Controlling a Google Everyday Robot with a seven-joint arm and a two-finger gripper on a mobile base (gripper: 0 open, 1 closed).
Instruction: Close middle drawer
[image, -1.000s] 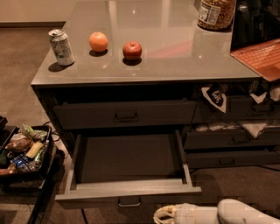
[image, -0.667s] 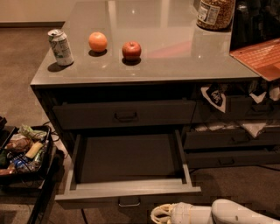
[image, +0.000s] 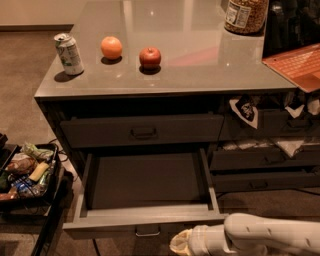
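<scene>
The middle drawer (image: 145, 182) is hanging wide open under the counter (image: 200, 55), and the gripper (image: 181, 243) sits low just right of its pull (image: 148, 231), jaws honestly impossible to read.

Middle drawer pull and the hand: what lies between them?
Nothing. In the camera view the hand sits just right of the pull of the middle drawer; the short stretch between is bare.
</scene>
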